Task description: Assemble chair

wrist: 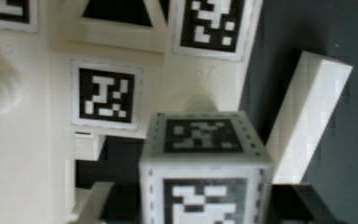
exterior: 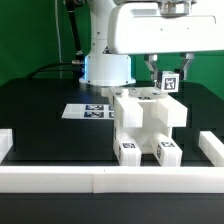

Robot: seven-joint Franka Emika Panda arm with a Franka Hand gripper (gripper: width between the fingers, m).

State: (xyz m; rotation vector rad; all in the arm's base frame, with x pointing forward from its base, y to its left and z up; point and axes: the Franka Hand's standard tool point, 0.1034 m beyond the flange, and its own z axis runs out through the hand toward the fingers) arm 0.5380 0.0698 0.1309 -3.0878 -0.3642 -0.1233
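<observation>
Chair [exterior: 145,122] sits at the exterior view's centre. Gripper [exterior: 169,76] is clamped on a tagged block [exterior: 169,85] just above it. Likely light, stiff, slick plastic; best held across flat faces.

PLACE: robotics lab bench | SIGNS: robot arm [exterior: 108,55] at 12 o'clock of black table [exterior: 40,105]; green curtain [exterior: 25,40] behind; white rails [exterior: 100,180] at 6 o'clock; chair [exterior: 145,120] covered in square tags
</observation>
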